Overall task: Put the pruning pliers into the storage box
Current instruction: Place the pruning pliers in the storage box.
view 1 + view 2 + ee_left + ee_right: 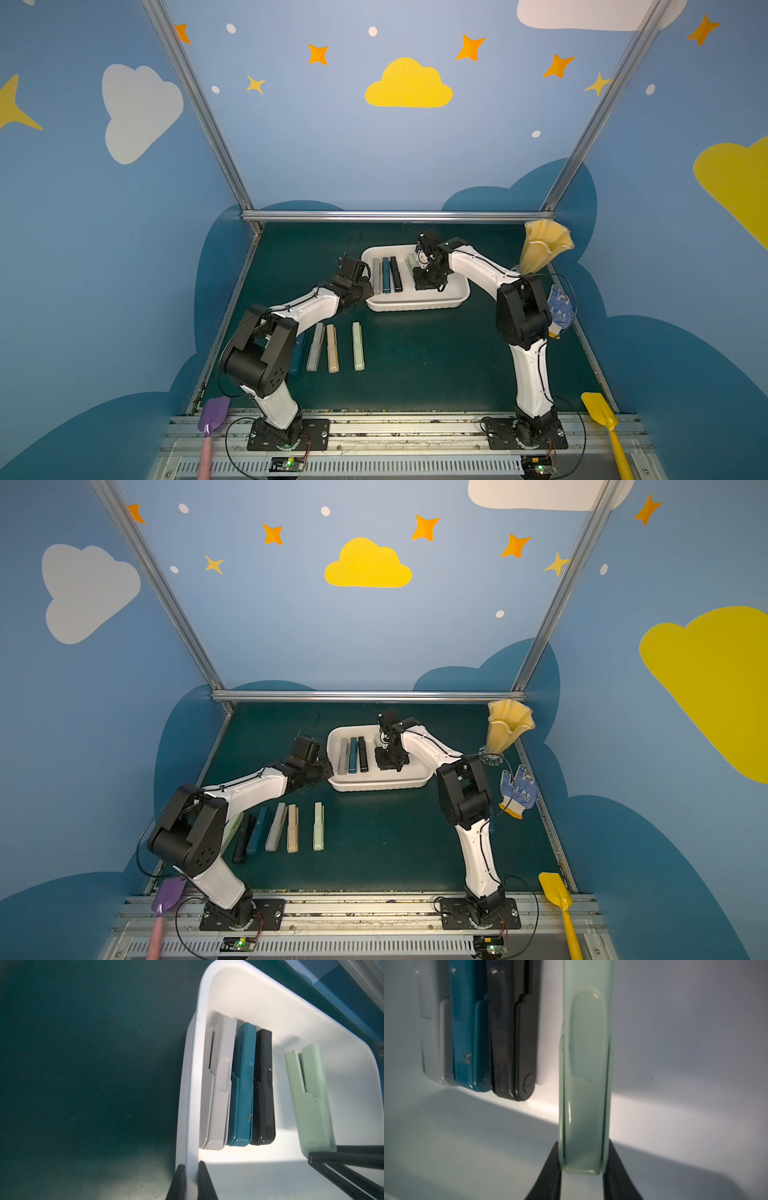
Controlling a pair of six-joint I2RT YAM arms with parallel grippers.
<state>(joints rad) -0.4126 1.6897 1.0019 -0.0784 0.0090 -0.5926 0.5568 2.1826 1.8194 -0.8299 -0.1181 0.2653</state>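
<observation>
Arms bent at the elbow, both reaching the storage box (415, 306) on the worktop (415, 374). Left pincer (191, 1167) pinches the box's 9 o'clock rim; right pincer (584, 1145), pointing down, clamps pale green pruning pliers (586, 1043) inside, at 3 o'clock of a grey-teal-black trio (241, 1084). Loose pliers (332, 353) lie at the box's 7 o'clock.

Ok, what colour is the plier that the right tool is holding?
Pale green; the pliers show best in the right wrist view.
</observation>
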